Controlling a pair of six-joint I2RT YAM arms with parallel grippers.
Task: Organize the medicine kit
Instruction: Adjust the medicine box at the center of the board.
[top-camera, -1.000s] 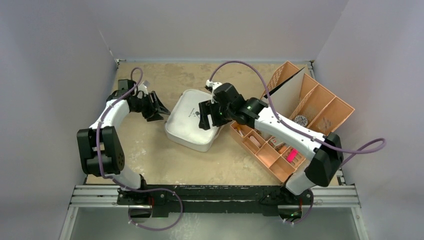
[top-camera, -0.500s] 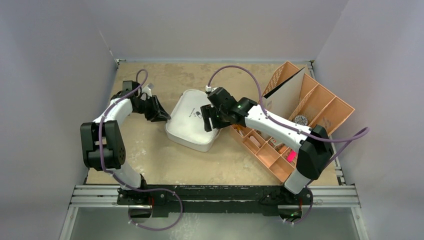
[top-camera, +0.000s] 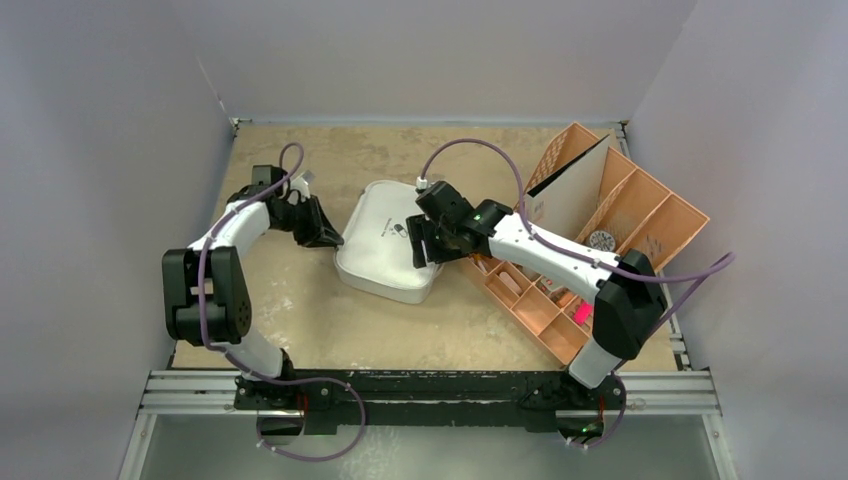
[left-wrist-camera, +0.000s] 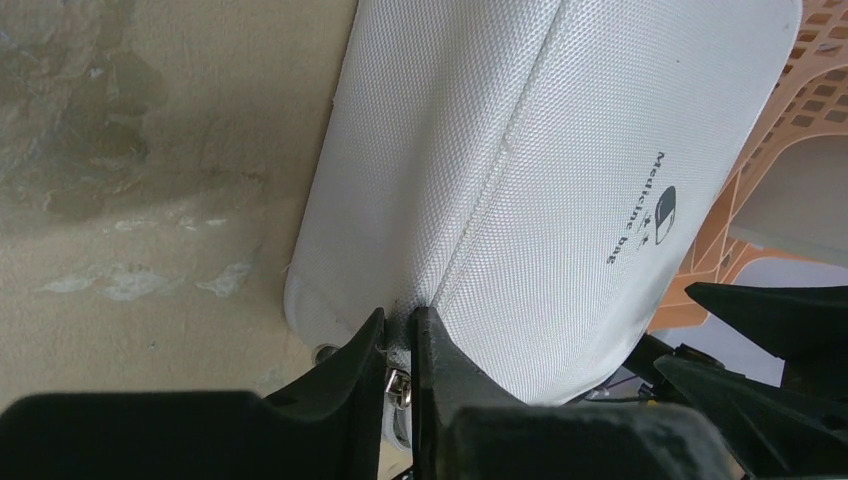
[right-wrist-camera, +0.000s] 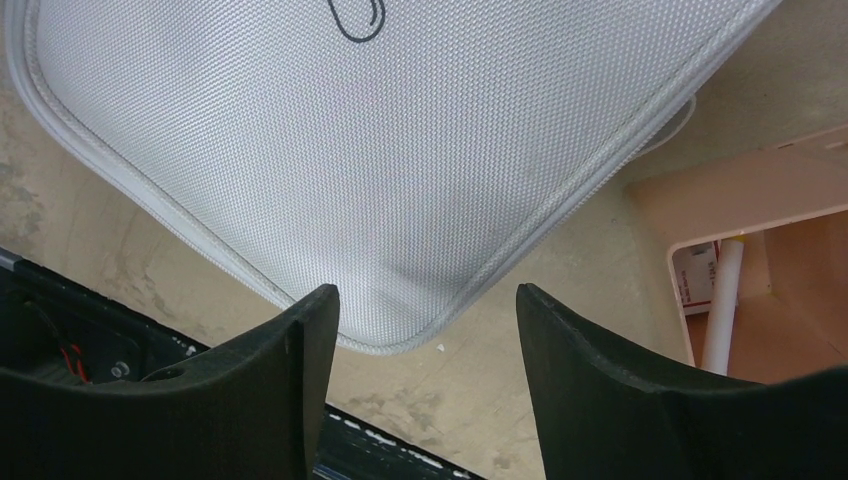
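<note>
White woven rounded-square medicine kit: we see it lying closed.
Left claw: pinching its small metal zipper pull.
Right claw: spread open over its corner.

Quick headcount from where I'm standing: one medicine kit, one orange tray with one white card in it, two robot arms, left arm and right arm, plus two purple cables.
</note>
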